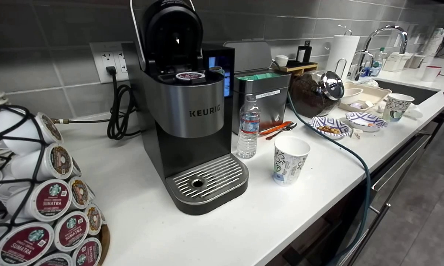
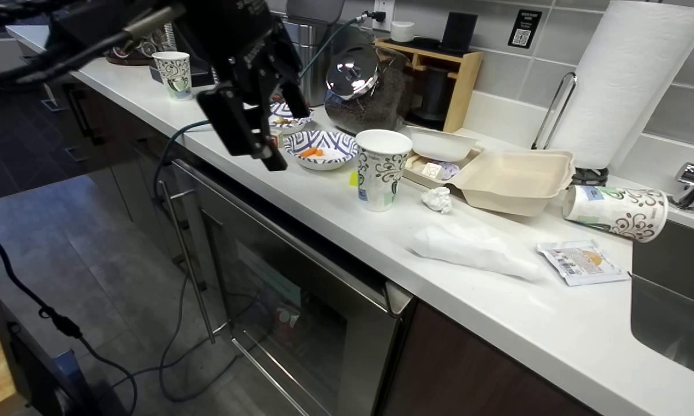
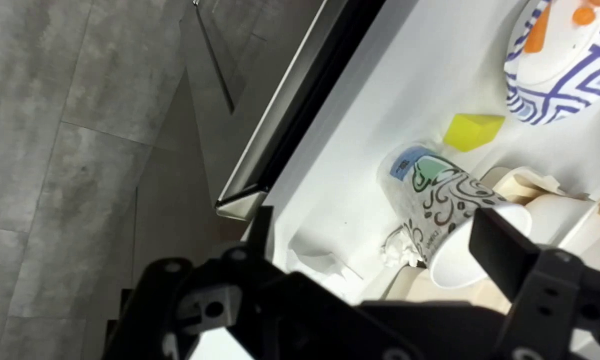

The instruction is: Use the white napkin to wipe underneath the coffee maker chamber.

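By the bench [image 2: 578,329], fingers [image 3: 502,250] parted around nothing

We take the white napkin [image 2: 468,248] to be the elongated one, lying just left of the sachet [image 2: 581,264]. Its long axis runs left to right, narrow end pointing right. Probably the fingers are spread to grasp it; the paper cup [image 1: 290,162] stands right of the coffee maker chamber [image 1: 188,114], perhaps to leave wiping room beneath.
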Motion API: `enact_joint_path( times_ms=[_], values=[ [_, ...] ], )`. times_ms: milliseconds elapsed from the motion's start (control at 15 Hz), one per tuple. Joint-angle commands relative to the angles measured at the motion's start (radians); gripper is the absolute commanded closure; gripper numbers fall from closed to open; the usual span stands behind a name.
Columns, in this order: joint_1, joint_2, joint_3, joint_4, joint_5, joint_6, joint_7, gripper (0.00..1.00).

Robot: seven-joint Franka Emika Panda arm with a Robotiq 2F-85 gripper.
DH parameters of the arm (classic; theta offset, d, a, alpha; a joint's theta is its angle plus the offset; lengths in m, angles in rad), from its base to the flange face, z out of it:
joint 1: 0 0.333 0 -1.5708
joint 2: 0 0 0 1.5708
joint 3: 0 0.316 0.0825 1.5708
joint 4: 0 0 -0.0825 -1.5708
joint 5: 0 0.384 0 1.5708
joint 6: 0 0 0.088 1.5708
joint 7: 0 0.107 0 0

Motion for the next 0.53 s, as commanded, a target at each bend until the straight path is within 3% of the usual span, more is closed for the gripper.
enact_joint_path(
  times_ms=[0, 67, 133, 200, 467],
  values=[
    [-0.025, 0.225, 0.006, 0.244, 0.147, -0.137, -0.204, 0.0],
    [-0.041, 0.273, 0.009, 0.297, 0.15, -0.172, -0.225, 0.0],
    [-0.117, 0.309, 0.074, 0.341, 0.094, -0.192, -0.166, 0.0],
    [-0.103, 0.185, 0.094, 0.22, 0.074, -0.121, -0.143, 0.0],
    [-0.165, 0.295, 0.135, 0.321, 0.064, -0.147, -0.139, 0.0]
  ],
)
